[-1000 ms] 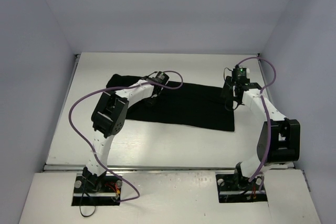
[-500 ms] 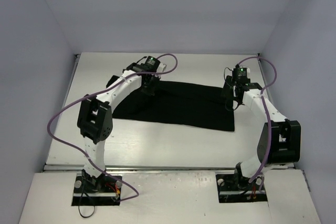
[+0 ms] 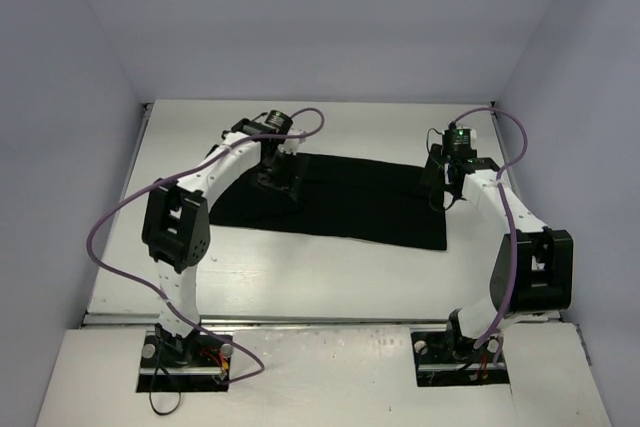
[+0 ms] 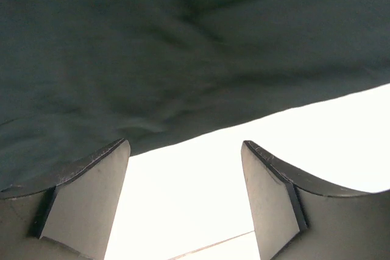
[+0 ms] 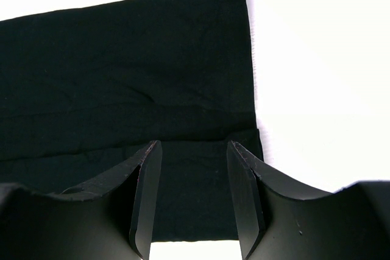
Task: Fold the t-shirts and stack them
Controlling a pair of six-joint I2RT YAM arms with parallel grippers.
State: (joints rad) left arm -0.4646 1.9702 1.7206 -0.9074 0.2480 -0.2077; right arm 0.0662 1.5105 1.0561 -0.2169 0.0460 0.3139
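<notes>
While flat, one t-shirt (image 3: 350, 202); left pincer (image 4: 186, 147), right pincer (image 5: 194, 145).

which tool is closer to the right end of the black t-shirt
Right. The right tool is over the t-shirt's right end; the left tool hangs open over its left part, near the far edge.

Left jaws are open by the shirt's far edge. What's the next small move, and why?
Probably lift the left gripper straight up, clear of the t-shirt. Its jaws stand open with only bare table between them, and the cloth lies flat in a long strip. The right gripper hangs open over the right end.
</notes>
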